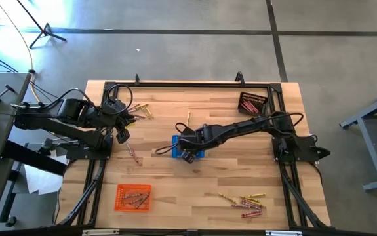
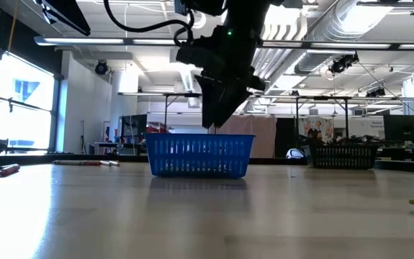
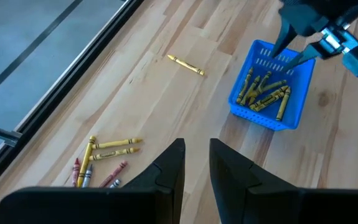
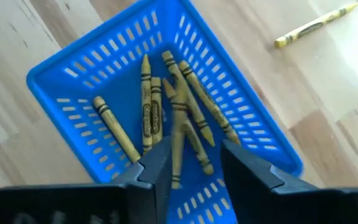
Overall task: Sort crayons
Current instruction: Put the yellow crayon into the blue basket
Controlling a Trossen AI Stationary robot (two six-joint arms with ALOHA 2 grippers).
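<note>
Right gripper [image 4: 194, 163] directly above blue basket [image 1: 176, 144], fingers spread, blurred yellow crayon [image 4: 177, 146] in gap, apparently just let go, long axis along fingers, dropping onto yellow pile below. I judge next yellow, stray crayon [image 4: 315, 26], just beyond basket. Left gripper [image 3: 196, 163] hovers, fingers slightly parted, above mixed crayon cluster [image 3: 104, 158].

The table [image 1: 195, 187] is seen as pale, smooth wood — faintly glossy; the blue basket [image 4: 73, 87] as slotted plastic; the crayons [image 4: 147, 102] as matt, paper-wrapped.
</note>
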